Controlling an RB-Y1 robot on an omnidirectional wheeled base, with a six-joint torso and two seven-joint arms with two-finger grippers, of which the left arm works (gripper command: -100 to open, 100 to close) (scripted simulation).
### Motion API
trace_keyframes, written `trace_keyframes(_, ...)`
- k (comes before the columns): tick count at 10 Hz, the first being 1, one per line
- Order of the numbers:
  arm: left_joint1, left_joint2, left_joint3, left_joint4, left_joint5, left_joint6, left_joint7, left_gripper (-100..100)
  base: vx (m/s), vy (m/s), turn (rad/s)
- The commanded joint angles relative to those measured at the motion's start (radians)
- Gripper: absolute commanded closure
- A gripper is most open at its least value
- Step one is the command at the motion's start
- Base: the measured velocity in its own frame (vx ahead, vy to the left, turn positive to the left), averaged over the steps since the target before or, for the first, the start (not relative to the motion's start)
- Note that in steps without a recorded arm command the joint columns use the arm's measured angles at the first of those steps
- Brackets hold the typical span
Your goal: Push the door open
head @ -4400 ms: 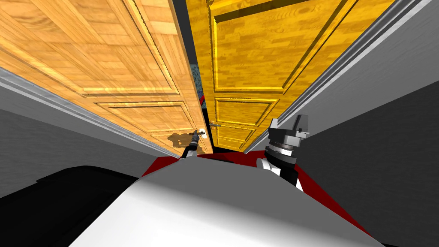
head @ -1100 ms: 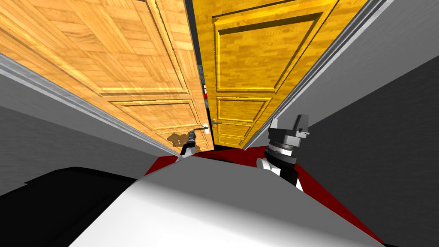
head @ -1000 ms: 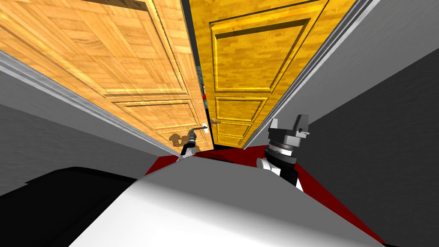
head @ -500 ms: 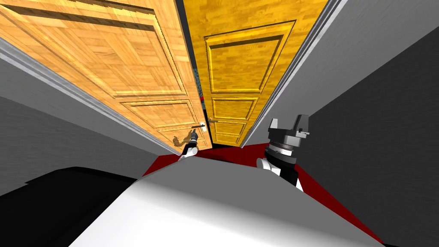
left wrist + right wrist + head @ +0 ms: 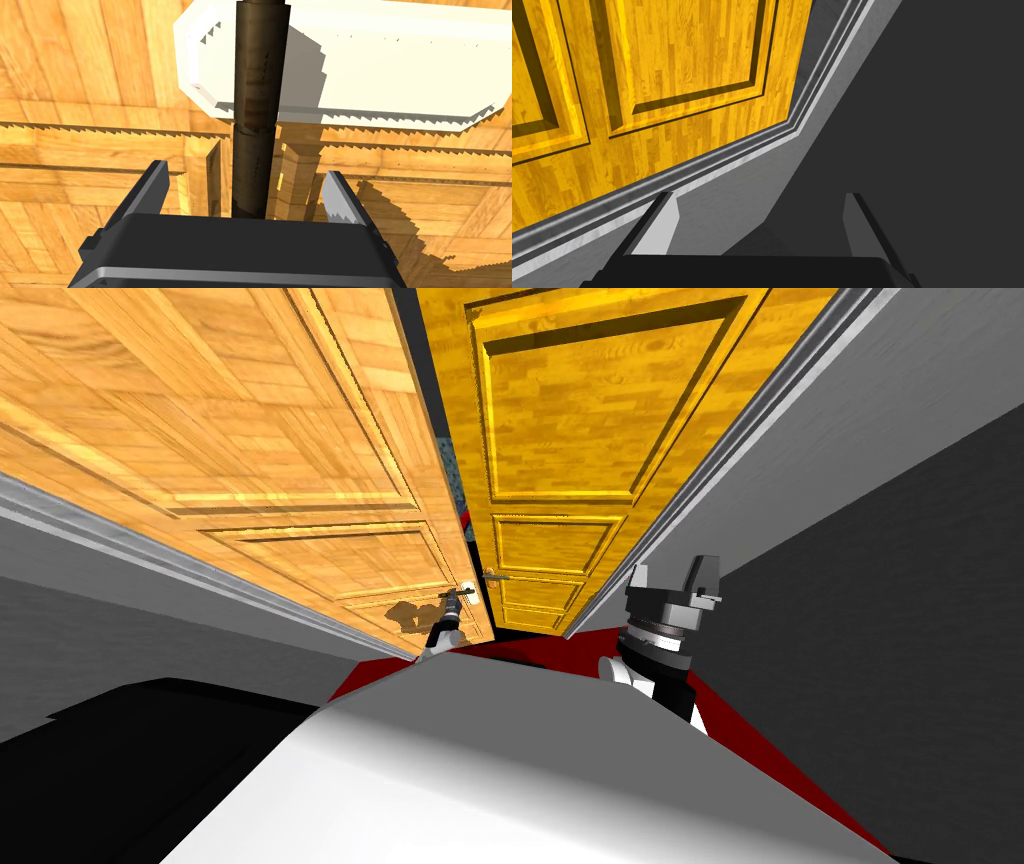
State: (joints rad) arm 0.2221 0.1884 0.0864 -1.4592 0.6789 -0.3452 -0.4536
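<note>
At the light wooden door (image 5: 260,428), my left gripper (image 5: 246,172) straddles its dark lever handle (image 5: 257,75).
Its fingers stand spread, clear of the handle and holding nothing; my right gripper (image 5: 759,197) hangs open beside the yellow door (image 5: 677,60).

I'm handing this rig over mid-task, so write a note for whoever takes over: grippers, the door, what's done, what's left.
Left gripper: open, its fingers either side of the dark lever handle on the lighter left door, not clamped on it. The handle sits on a white backplate.
Right gripper: open, held up on the right, facing the deeper yellow right door and its grey frame.
Done: the left arm is at the handle, and a narrow gap shows between the two doors.
Left: push the left door until it swings wide.
</note>
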Motion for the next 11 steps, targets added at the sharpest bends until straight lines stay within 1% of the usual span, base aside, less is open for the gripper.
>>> trace_keyframes(1, -0.010, -0.001, 0.004, 0.013, -0.005, -0.004, 0.003, -100, 0.188, 0.053, -0.032)
trace_keyframes(2, -0.007, 0.000, 0.003, 0.008, -0.003, -0.002, 0.002, -100, 0.088, 0.023, -0.009)
trace_keyframes(3, -0.007, 0.000, 0.003, 0.008, -0.003, -0.002, 0.002, 100, -0.011, -0.002, 0.007)
trace_keyframes(8, -0.007, 0.000, 0.003, 0.008, -0.003, -0.002, 0.002, 100, -0.017, -0.004, -0.001)
trace_keyframes(9, -0.017, 0.000, 0.035, 0.023, 0.002, -0.008, -0.013, 100, 0.002, 0.054, -0.094)
trace_keyframes(11, -0.023, 0.000, 0.052, 0.029, 0.004, -0.013, -0.021, 100, 0.010, 0.081, -0.075)
